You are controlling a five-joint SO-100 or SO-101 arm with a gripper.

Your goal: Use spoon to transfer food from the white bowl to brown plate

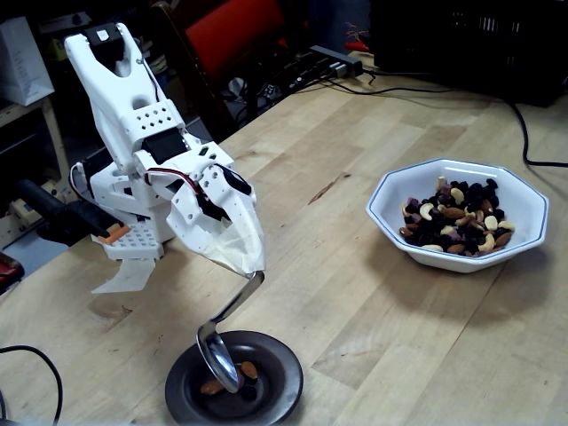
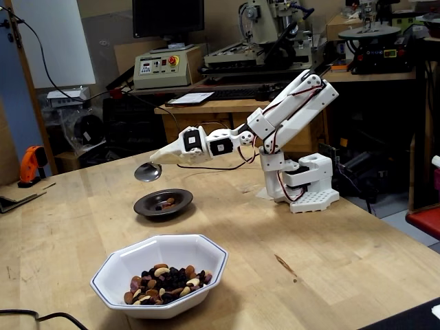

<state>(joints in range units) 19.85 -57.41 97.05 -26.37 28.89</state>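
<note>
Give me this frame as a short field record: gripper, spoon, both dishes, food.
gripper: fingers wrapped in pale covering, shut on the spoon handle
spoon: shiny metal, bent handle; its bowl hangs above the brown plate in both fixed views, apart from it
spoon load: cannot tell; none seen in either fixed view
brown plate: holds a few pieces of food in its shallow centre
white bowl: octagonal, blue rim line, apart from the plate, holds a pile of nuts and dark dried fruit
surface: wooden table
</note>
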